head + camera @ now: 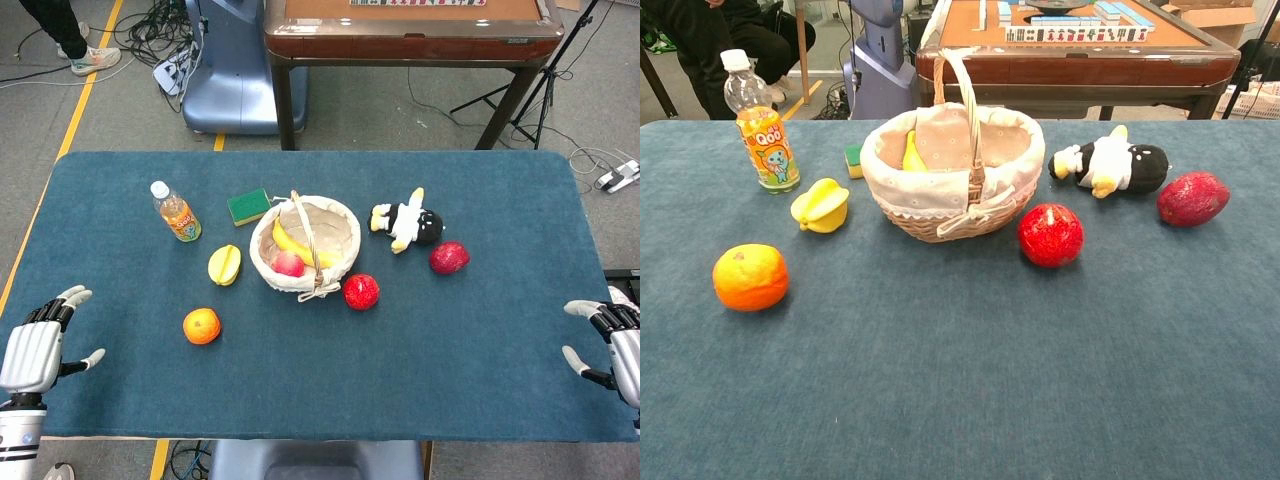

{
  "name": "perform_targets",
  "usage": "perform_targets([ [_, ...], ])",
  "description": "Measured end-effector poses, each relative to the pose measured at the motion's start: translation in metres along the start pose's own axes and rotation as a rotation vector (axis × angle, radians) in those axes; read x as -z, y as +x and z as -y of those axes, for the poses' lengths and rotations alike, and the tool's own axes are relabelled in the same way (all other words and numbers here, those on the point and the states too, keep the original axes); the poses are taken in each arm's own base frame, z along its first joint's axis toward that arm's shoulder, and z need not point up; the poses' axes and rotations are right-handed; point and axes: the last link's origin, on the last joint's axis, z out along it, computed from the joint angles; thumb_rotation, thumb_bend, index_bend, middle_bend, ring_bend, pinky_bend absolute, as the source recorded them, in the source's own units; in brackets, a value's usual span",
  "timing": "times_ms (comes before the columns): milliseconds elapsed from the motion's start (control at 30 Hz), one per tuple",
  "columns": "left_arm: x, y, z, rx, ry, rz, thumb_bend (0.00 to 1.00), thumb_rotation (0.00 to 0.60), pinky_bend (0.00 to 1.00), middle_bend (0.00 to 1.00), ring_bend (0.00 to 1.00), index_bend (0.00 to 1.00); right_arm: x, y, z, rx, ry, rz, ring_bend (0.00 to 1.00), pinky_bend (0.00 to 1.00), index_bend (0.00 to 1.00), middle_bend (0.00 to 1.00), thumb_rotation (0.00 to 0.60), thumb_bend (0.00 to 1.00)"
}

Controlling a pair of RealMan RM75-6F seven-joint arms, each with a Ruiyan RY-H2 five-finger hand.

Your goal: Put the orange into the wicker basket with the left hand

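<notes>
The orange (pixel 201 326) sits on the blue tabletop (pixel 400 370), well apart from the wicker basket (pixel 345 222) and toward the near left. The basket holds a banana (pixel 286 241) and what looks like a small apple (pixel 289 264), partly hidden by the rim. The left hand (pixel 40 345) hovers at the tabletop's left edge, fingers spread and empty. The right hand (pixel 612 340) waits at the right edge, also spread.

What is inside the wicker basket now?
In the wicker basket lie a banana and a small red fruit on a cloth lining. Anything under them is hidden.
</notes>
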Motion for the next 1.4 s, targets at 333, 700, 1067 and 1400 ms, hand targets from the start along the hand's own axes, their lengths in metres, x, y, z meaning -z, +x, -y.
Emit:
perform_targets([
  [333, -0.001, 0.0, -0.001, 0.005, -0.007, -0.001, 0.11, 0.6, 0.25, 0.19, 0.24, 0.25, 0.0, 0.001, 0.0, 0.005, 0.002, -0.008, 0.26, 0.28, 0.36, 0.33, 0.6, 0.26],
  [700, -0.011, -0.002, -0.017, 0.07, -0.147, 0.077, 0.11, 0.6, 0.24, 0.19, 0.24, 0.25, -0.006, 0.014, 0.004, 0.029, 0.009, -0.057, 0.26, 0.28, 0.36, 0.33, 0.6, 0.26],
  [1067, -0.036, -0.018, -0.053, 0.006, -0.373, 0.277, 0.11, 0.6, 0.24, 0.18, 0.22, 0.16, -0.006, 0.012, 0.007, 0.031, 0.004, -0.039, 0.26, 0.28, 0.36, 0.33, 0.6, 0.26],
  [1400, -0.062, -0.049, -0.089, -0.06, -0.457, 0.371, 0.11, 0.6, 0.24, 0.18, 0.22, 0.16, -0.003, 0.011, 0.003, 0.028, -0.012, -0.034, 0.26, 0.28, 0.36, 0.33, 0.6, 0.26],
])
